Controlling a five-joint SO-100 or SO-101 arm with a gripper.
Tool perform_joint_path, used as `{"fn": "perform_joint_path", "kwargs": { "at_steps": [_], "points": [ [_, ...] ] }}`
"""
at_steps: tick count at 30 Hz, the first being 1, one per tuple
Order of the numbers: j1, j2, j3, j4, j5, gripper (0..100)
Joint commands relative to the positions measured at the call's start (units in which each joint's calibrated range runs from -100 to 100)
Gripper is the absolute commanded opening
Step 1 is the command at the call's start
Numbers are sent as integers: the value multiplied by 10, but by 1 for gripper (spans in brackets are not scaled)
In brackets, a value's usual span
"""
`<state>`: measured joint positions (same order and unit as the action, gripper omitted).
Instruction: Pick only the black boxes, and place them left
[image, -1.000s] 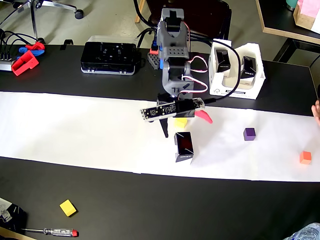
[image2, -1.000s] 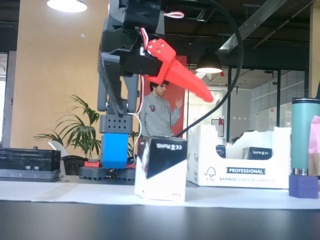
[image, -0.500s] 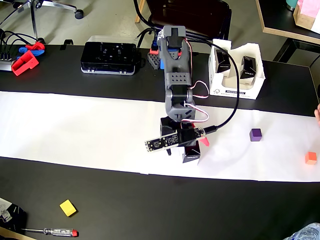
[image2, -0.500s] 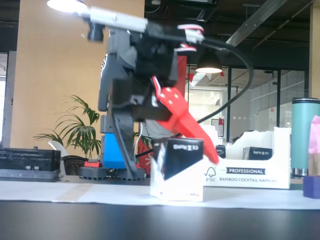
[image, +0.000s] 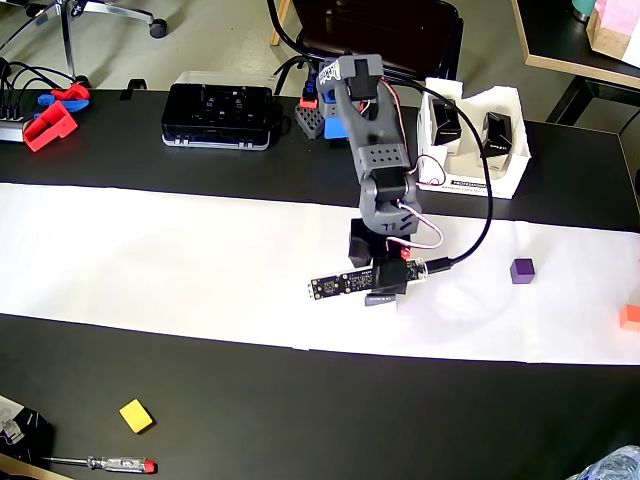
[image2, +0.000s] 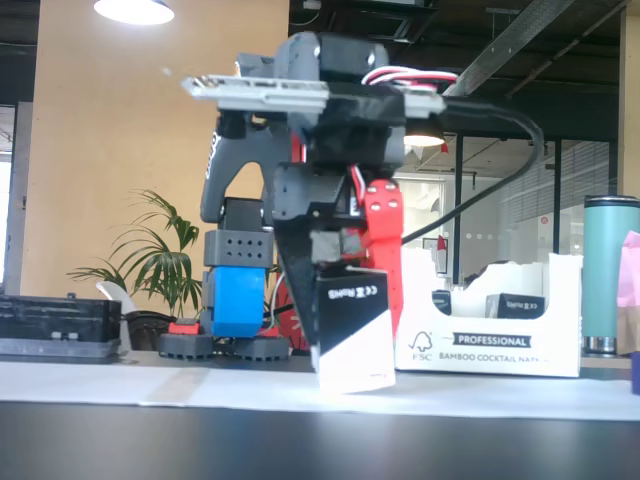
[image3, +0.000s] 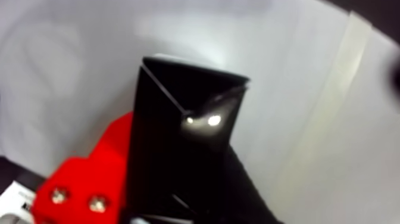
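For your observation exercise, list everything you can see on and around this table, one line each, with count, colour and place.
Black box: one, black and white, on the paper, between the tool's fingers.
Boxes in carton: two, black, back right.
Carton: one, white, back right.
Paper strip: one, white, across the table.
Cubes: purple and orange on the paper, right; yellow front left.
Device: one, black, back left.
Screwdriver: one, clear handle with a red end, front left.
Clips: red and blue, far left.
Tumbler: one, teal, right in the fixed view.
Arm: grey.
Tool: black and red fingers.
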<state>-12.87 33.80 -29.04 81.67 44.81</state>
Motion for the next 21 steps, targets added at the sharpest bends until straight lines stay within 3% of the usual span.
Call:
{"fn": "perform_joint_path", "kwargs": {
  "at_steps": [1, 8, 21],
  "points": [
    [-27, -104, -95, 136, -10, 13],
    [-71, -232, -64, 155, -14, 13],
    [-259, -476, 129, 151, -138, 13]
  ]
}}
